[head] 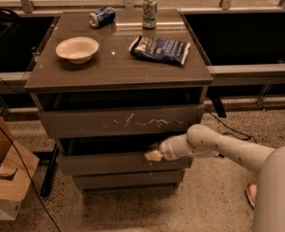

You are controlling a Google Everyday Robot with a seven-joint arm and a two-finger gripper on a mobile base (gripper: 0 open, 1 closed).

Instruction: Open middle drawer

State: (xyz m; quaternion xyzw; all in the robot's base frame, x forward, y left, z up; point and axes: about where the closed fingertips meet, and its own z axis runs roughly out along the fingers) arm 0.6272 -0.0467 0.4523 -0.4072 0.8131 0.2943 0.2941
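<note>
The middle drawer [110, 164] is seen at lower centre of the frame, under the scratched top front [122, 122] and above the small bottom front [127, 180]; a dark gap is shown along its upper edge. The gripper [154, 154] is placed at that upper edge, right of centre, with the arm [219, 148] reaching in from lower right. Whether it is apart or together cannot be told. On the cabinet top [113, 69] a bowl [77, 49], a lying blue can [102, 17], an upright can [149, 6] and a chip bag [159, 49] are seen.

The white, rounded arm [229, 151] ends in cream jaws at the middle drawer [108, 164].
</note>
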